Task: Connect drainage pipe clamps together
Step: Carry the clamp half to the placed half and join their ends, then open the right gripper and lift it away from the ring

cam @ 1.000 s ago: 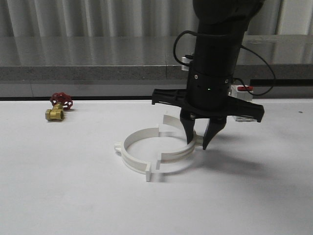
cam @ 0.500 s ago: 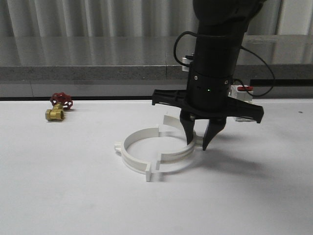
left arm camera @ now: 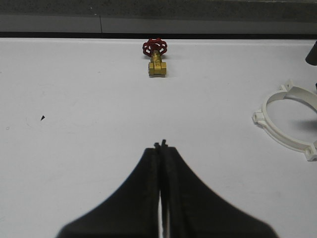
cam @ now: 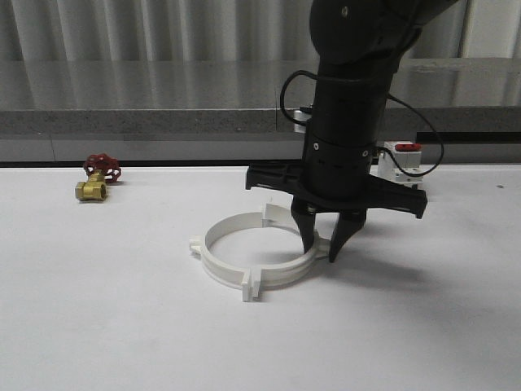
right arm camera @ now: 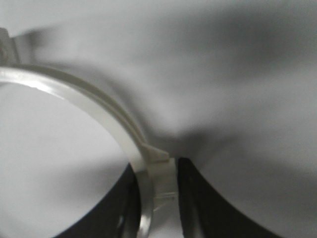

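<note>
Pinching the right half-ring (cam: pixel 295 262) at its thin wall, the right gripper (cam: pixel 321 244) is holding it narrowly against the left half-ring (cam: pixel 220 259) mid-table; this light, stiff, slippery plastic is looking best held there. The left gripper (left arm camera: pixel 162 146) is sitting closed, empty.

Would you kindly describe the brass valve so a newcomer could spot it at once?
Look to the far left of the white table, near its back edge. The valve sits there alone: small, brass-bodied, with a red handwheel, unlike the wide white clamps mid-table.
</note>
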You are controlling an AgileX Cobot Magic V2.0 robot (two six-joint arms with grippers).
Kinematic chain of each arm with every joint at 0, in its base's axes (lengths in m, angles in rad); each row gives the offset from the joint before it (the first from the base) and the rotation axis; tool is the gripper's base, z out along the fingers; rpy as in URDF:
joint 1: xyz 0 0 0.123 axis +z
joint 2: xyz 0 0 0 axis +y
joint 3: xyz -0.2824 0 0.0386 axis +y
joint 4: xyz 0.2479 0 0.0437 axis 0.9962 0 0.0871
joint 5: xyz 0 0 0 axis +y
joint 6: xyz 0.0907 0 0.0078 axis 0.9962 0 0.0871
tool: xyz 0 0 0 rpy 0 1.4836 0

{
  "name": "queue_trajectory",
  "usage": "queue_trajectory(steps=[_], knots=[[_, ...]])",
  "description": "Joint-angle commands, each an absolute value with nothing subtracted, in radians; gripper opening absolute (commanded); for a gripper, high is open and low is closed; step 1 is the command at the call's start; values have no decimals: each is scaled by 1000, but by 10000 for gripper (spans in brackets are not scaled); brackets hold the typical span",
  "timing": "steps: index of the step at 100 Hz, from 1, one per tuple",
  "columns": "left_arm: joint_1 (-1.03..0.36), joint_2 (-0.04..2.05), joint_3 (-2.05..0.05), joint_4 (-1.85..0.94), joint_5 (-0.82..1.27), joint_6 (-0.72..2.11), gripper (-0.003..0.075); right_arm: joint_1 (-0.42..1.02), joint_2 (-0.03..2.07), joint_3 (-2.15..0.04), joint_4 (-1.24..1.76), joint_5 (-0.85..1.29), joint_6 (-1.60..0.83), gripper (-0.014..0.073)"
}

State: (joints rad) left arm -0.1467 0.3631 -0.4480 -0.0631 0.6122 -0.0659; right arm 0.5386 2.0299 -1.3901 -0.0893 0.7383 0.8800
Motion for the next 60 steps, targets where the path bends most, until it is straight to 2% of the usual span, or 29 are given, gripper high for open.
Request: queue_trajectory(steps=[1,34,43,60], knots=[[-145,371,-476,-73,542,-65,-20,539,1983,-1421,-97,726,879,83],[-145,371,-476,-73,542,-65,-20,539,1990,-1421,-68,725,879,96],[-145,371,-476,-73,542,-65,-20,539,1990,-1421,-67,725,879,165],[-145,371,-476,-73,542,-65,-20,539,1990,-1421,-67,727,879,378]])
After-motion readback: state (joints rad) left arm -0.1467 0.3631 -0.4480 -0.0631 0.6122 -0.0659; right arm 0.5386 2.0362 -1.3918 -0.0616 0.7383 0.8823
